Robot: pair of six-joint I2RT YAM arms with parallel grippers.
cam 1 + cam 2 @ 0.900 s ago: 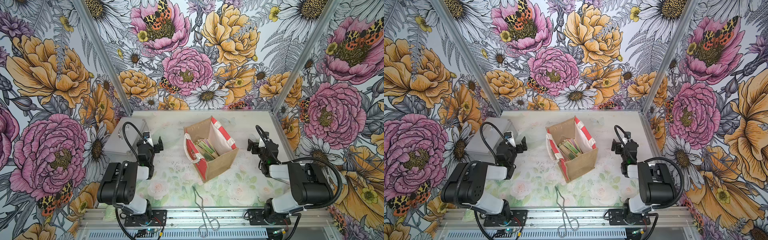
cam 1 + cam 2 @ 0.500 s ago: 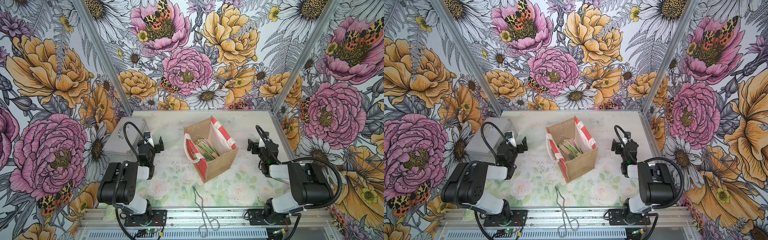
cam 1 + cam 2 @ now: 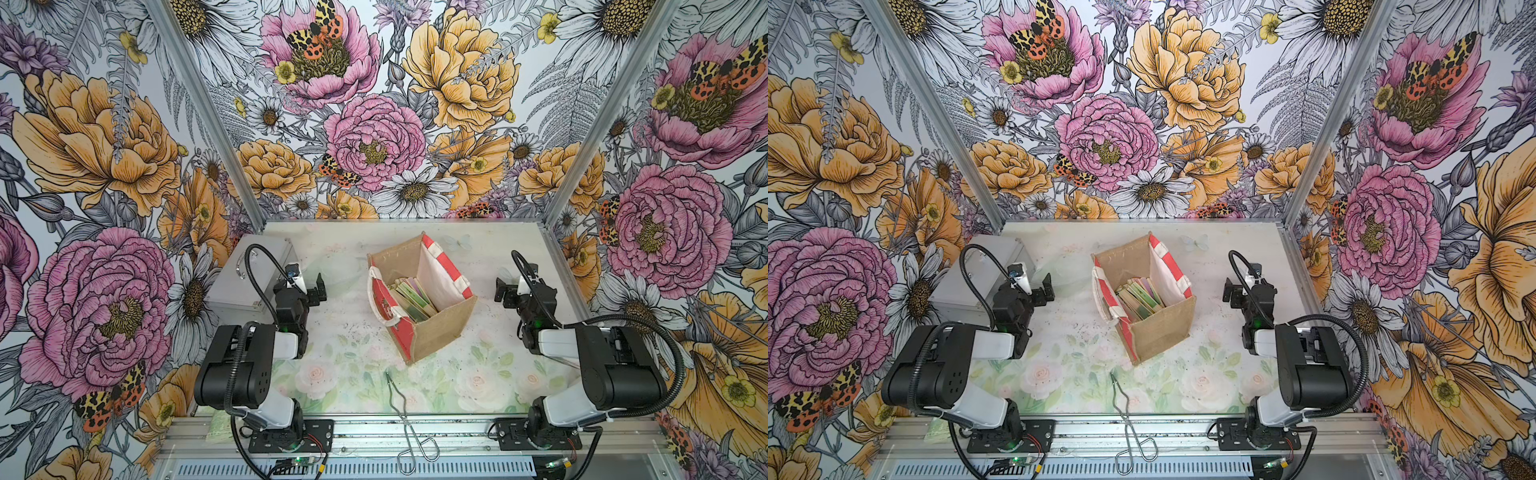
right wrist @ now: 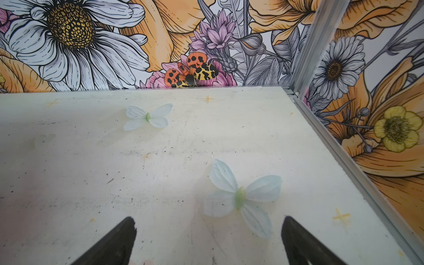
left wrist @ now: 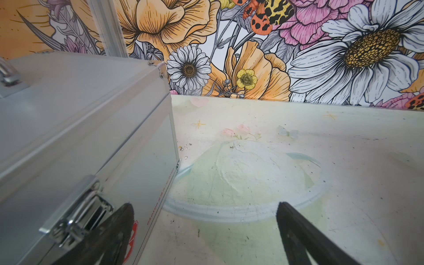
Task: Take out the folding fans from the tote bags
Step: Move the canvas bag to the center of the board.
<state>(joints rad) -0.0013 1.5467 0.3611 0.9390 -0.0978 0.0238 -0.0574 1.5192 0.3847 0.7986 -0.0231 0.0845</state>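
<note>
Holds nothing in the left gripper: jaws spread as wide as they go, with only bare table between the fingers in the wrist view. Holds nothing in the right gripper either: jaws equally wide, again with only bare tabletop between them.

Sets the tote bag between the two grippers, well apart from each: off to the right of the left gripper, off to the left of the right one. Stands upright there, mouth open, turned cornerwise, with a white rope handle draped over the side facing the left gripper.

Contains the folding fans, closed and packed together on edge inside the bag, with green and pink leaves showing in both top views.

Puts the grey metal case just beside the left gripper, on its outer side, away from the bag. Cannot tell whether the finger nearest the case touches it.

Shows the metal tongs behind both grippers, toward the arm bases, lying across the table's near edge and the front rail, apart from the bag.
</note>
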